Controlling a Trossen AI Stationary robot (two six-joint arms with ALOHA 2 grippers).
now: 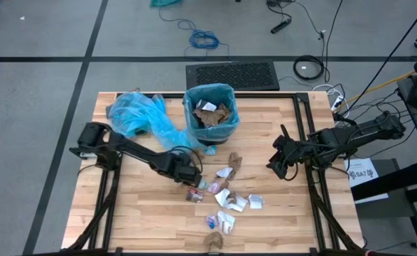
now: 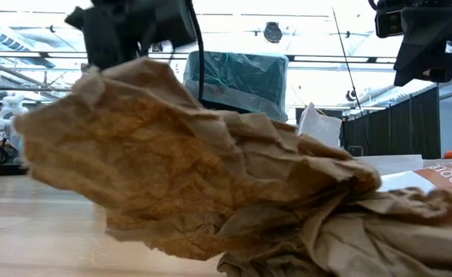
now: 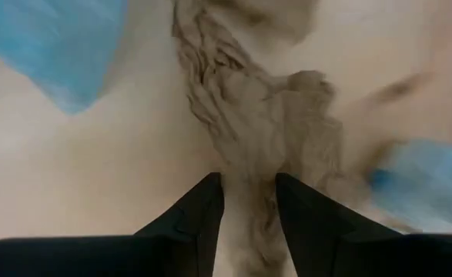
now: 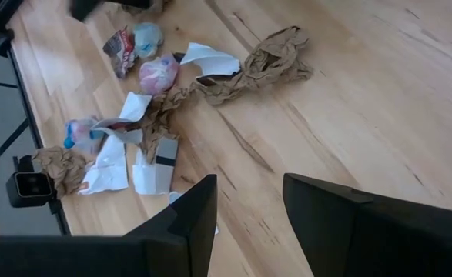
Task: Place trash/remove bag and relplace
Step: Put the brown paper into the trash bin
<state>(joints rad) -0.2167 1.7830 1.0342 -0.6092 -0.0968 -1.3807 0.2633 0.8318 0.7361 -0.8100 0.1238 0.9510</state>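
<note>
While scanning from the front edge back: trash strewn over the table, at least eleven loose pieces counted. Nearest, one brown wad right at the front edge, filling most of the low view. Just behind, two pieces side by side: one pink-and-blue bit and one white scrap. Farther in, three white scraps in a loose row, then one reddish scrap and one pale blue bit close together. Beyond those, one more white piece touching one brown twist.

Two arms, two grippers. Left gripper down low over the table, just behind the reddish scrap, with a crumpled brown strip right against its nose in the left wrist view. Clamped on that strip or only straddling it? Cannot tell. Right gripper off to the right of the pile, well apart from every scrap, jaws parted and gripping nothing, the pile on the left and bare wood on the right in the right wrist view.

Farther back, one bin standing upright near the table's rear edge, lined with one blue bag and already holding several brown and white wads. Beside it to the left, one spare blue bag lying crumpled on the wood. Behind the table, one dark mat on the floor.
</note>
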